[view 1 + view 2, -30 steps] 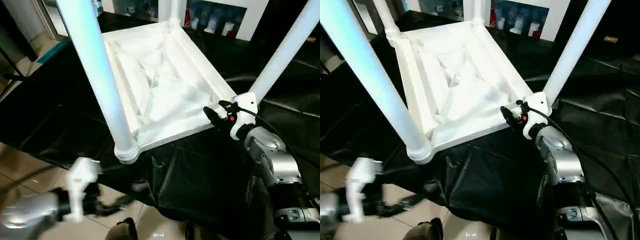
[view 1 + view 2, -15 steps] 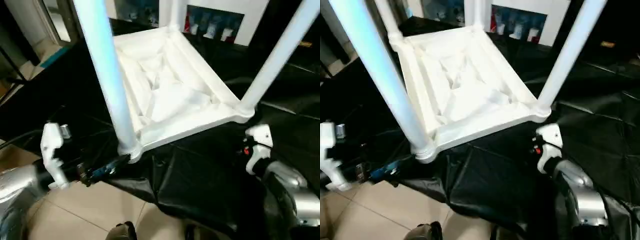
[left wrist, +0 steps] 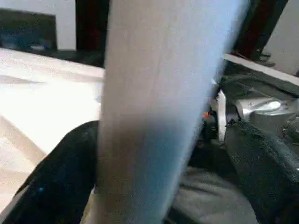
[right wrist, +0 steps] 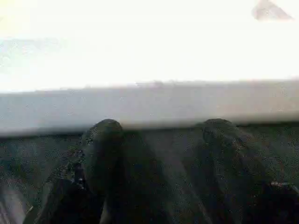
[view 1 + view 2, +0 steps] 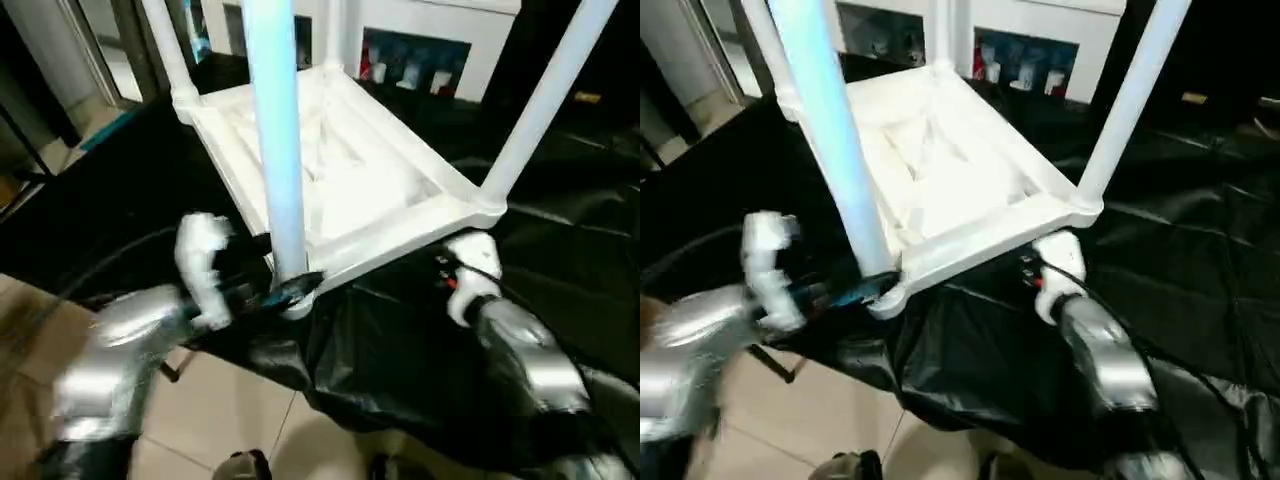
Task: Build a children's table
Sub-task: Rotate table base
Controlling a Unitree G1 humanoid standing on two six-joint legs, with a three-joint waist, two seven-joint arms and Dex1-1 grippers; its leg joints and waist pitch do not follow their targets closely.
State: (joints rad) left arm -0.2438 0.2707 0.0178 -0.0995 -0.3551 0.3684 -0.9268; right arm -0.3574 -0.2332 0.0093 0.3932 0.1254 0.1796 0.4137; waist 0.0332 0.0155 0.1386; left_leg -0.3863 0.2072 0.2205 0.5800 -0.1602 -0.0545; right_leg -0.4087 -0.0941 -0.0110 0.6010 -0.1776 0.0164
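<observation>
Upside down on the black plastic sheet lies the white plastic children's table, legs up. Left gripper straddles the nearest round white leg, fingers spread. Right gripper stands open just beside the tabletop's near edge.

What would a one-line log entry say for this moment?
table: upside down, legs up | left gripper: open, at near leg base | right gripper: open, facing table edge

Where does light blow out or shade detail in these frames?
Right wrist view: the table top is blown out white. Left eye view: glare washes its ribbed underside; the black sheet stays dark. Left wrist view: the near leg is shaded down one side.
</observation>
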